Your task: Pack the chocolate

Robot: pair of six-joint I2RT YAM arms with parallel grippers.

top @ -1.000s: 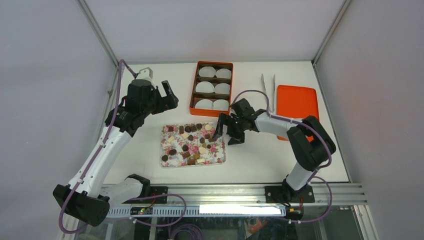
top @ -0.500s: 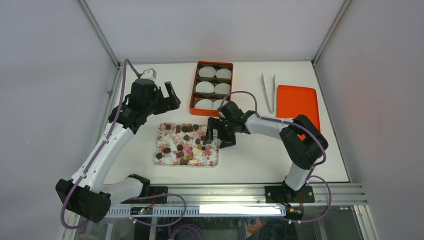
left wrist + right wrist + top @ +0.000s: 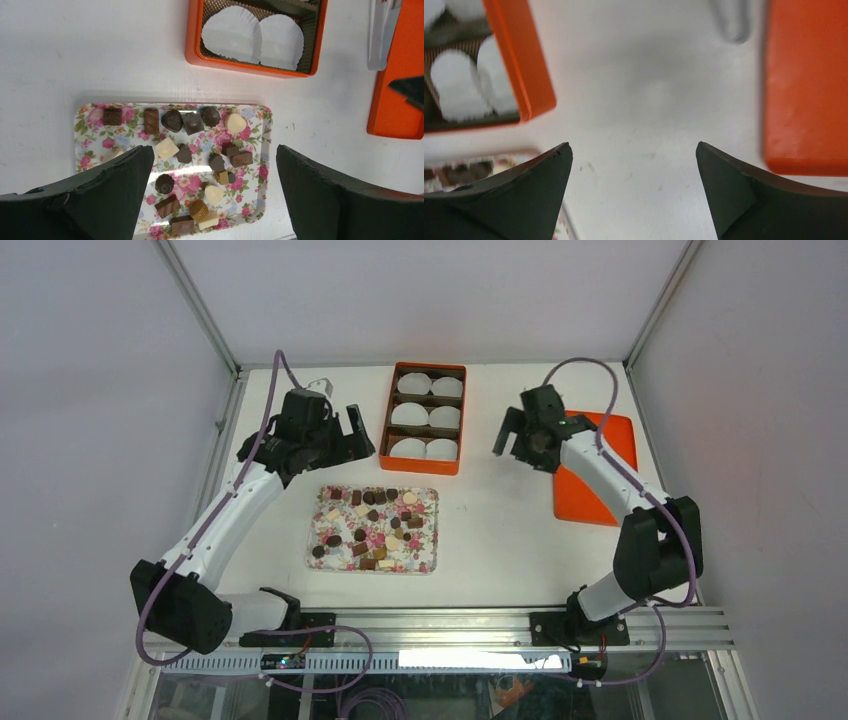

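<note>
The chocolate [image 3: 372,515], dark, light brown and cream pieces, lies scattered on a floral tray [image 3: 432,532] in the middle of the table. From the left wrist view the chocolate [image 3: 173,120] sits below and between my wide-apart fingers. My left gripper [image 3: 358,436] hangs open above the table between the tray's far-left corner and the orange box [image 3: 462,420], empty. My right gripper [image 3: 515,447] is open and empty over bare table between the box and the orange lid [image 3: 600,480]. Left gripper [image 3: 212,150] and right gripper [image 3: 633,145] both show nothing between the jaws.
The orange box [image 3: 192,35] holds several white paper cups [image 3: 412,416] in three rows. Metal tweezers [image 3: 378,35] lie beside the orange lid [image 3: 809,85], largely hidden under my right arm in the top view. Frame posts stand at the back corners.
The right arm swung from the tray's right edge up and right to the gap between box and lid. The tray ended up shifted left. The left gripper moved right, toward the box.
</note>
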